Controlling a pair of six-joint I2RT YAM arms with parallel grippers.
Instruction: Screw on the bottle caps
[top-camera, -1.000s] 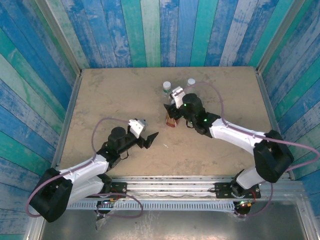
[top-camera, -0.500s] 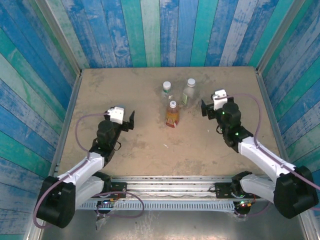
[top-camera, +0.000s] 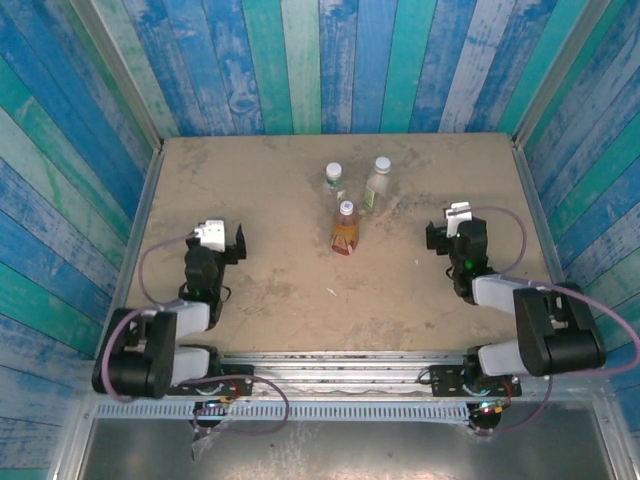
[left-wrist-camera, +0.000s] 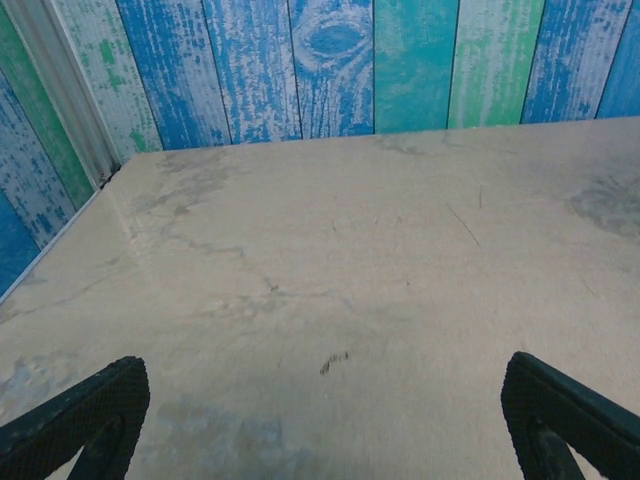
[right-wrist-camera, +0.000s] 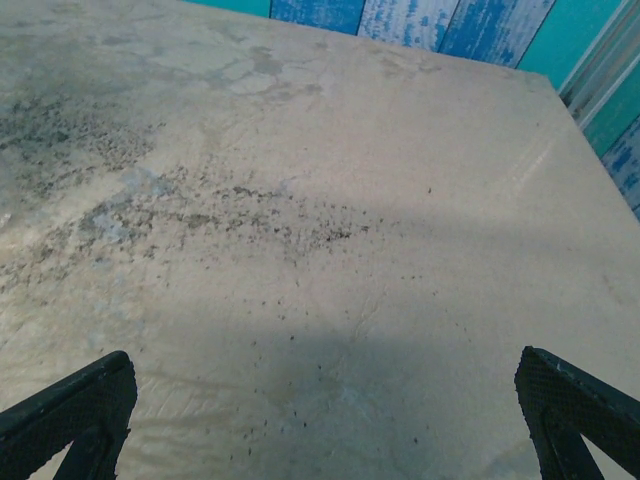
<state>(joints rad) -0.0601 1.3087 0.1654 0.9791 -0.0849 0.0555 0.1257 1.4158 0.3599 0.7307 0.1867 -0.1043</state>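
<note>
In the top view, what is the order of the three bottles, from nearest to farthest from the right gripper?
From the right gripper:
1. Tall clear bottle, back right of the group.
2. Orange bottle, in front.
3. Short green-label bottle, back left.

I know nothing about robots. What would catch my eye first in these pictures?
Three bottles stand clustered in the middle: an orange bottle nearest, a short bottle and a taller clear bottle behind it, each wearing a white cap. Blue and green plank walls ring the sandy table. At either side the left pincer and right pincer gape wide open over bare tabletop, holding nothing.
</note>
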